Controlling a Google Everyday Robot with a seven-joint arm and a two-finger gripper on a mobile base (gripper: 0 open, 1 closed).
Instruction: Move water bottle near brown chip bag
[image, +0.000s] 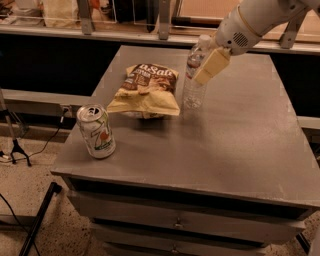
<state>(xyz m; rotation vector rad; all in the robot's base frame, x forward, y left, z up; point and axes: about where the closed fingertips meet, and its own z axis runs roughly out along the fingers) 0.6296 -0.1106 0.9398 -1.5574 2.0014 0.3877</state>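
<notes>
The water bottle (192, 96) is clear with a white cap and stands upright on the grey table (235, 145), just right of the brown chip bag (146, 90) and almost touching it. The bag lies flat, brown top toward the back, pale yellow part toward the front. My gripper (201, 74) reaches in from the upper right on the white arm (250, 22) and sits at the bottle's upper half, around its label height. Part of the bottle is hidden behind the gripper.
A silver-green soda can (97, 131) stands near the table's front left corner. A shelf with rails and bags runs along the back (150, 30). Cables and a stand leg lie on the floor at the left (20, 150).
</notes>
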